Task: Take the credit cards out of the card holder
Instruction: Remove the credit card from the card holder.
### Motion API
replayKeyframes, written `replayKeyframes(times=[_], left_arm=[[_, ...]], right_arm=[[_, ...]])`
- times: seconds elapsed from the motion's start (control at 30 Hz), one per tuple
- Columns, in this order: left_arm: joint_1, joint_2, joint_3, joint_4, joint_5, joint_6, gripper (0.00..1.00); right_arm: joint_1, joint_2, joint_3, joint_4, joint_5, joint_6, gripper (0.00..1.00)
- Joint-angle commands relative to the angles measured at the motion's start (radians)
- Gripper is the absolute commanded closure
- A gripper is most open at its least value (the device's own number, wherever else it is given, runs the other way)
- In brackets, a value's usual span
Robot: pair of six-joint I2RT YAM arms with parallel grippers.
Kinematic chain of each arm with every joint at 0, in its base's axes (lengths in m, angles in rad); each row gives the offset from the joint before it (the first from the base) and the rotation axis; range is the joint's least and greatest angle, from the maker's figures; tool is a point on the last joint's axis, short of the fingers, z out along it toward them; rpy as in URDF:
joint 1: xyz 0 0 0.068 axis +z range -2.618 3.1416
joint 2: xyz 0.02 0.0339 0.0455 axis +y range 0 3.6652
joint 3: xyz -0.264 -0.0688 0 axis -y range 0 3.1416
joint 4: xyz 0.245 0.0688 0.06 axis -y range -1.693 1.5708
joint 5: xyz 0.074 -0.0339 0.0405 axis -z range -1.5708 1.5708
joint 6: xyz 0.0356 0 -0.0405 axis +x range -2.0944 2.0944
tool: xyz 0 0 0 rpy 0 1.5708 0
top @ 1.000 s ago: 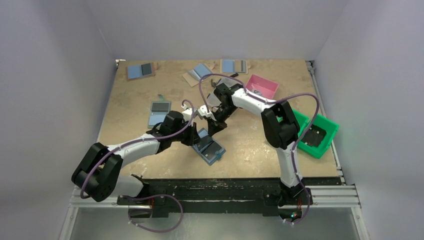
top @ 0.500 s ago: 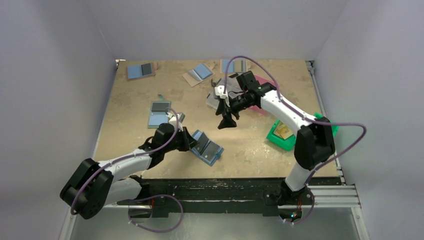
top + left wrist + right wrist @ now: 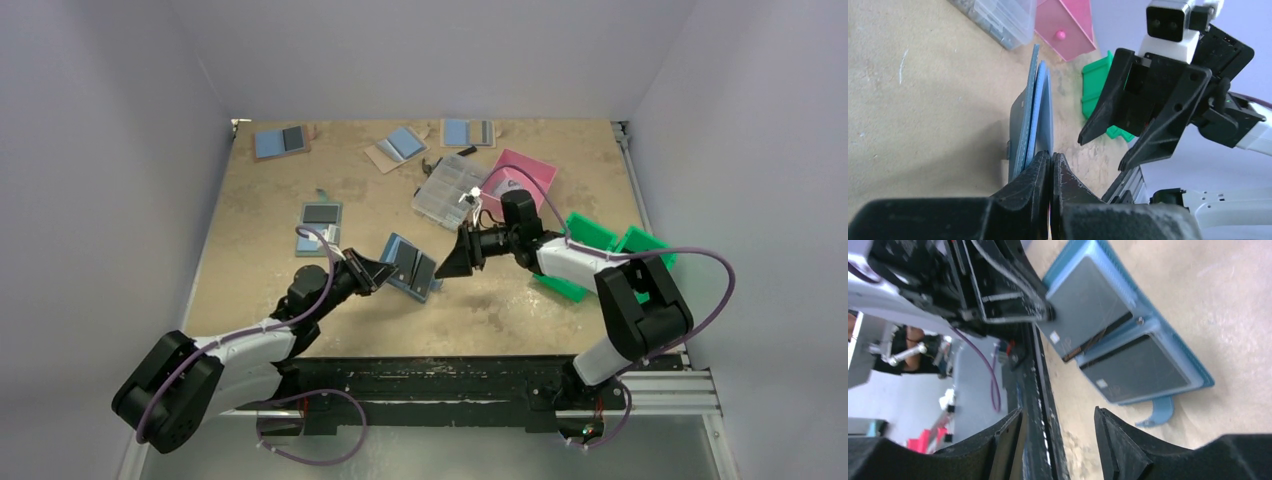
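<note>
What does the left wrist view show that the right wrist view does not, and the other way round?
Only the left wrist view: the clear plastic compartment box, the pink plastic bin, the green plastic bin, and the flat blue folding card holder seen edge-on. Only the right wrist view: the holder's open inside with two grey panels, and its blue strap tab. Both: the holder, the left gripper, fingers shut on its edge, and the right gripper, fingers apart.

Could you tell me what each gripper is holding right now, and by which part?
Left gripper pinches the card holder by the edge of one half; right gripper is open, holding nothing.
</note>
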Motion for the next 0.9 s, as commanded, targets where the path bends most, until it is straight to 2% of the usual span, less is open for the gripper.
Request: replayKeyframes(times=[0.0,0.13,0.3,0.57,0.87], left_arm=[[-0.002,0.015,-0.007,0.241,-0.012,-0.071,1.00],[-0.003,0.046,-0.010,0.291,-0.002,-0.096,1.00],[-0.007,0.073,-0.024,0.351,-0.006,-0.127,1.00],[-0.017,0.105,-0.015,0.413,-0.006,-0.153,1.00],[-0.031,0.086,-0.004,0.419,-0.021,-0.167,1.00]], right_arm=[[0.000,0.045,0.001,0.436,-0.044,0.394,0.43],[0.000,0.155,-0.021,0.741,-0.088,0.640,0.47],[0.002,0.229,-0.031,0.907,-0.102,0.774,0.51],[0.020,0.244,-0.026,0.927,-0.099,0.801,0.52],[0.021,0.240,-0.012,0.873,-0.098,0.767,0.52]])
